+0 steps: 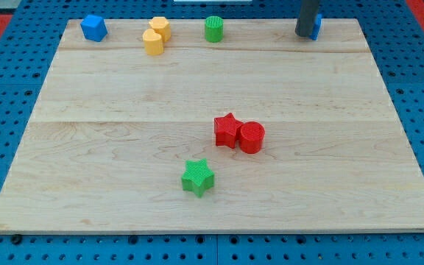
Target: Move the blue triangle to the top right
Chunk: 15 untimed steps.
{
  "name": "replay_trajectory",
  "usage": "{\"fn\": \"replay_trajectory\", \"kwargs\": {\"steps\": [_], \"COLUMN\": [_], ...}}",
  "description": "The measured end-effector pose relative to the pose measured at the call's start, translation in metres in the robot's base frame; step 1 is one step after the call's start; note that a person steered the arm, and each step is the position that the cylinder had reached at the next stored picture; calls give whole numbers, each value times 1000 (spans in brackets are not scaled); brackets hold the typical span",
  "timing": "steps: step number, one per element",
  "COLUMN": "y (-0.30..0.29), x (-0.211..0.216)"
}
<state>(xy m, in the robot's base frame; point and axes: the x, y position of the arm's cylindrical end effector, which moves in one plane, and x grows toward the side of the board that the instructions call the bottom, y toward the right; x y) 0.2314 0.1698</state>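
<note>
The blue triangle point(316, 26) sits near the board's top right, mostly hidden behind the dark rod; only a blue sliver shows on the rod's right side. My tip point(304, 34) rests on the board, touching the triangle's left side. A second blue block point(93, 28), a faceted shape, sits at the board's top left.
Two yellow blocks point(156, 35) touch each other near the top edge, left of centre. A green cylinder point(213, 29) stands at top centre. A red star point(227, 130) and a red cylinder point(251, 137) touch at mid-board. A green star point(197, 177) lies below them.
</note>
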Motion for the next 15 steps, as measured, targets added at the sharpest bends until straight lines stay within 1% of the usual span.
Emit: {"fn": "replay_trajectory", "kwargs": {"steps": [1,2,3,6,7,9,11,13,15], "y": [-25,-39,-38,6,8,-25,-25,4,9], "x": [-7,-38,-40,-39,-39,-39,-20,-18,-18]}}
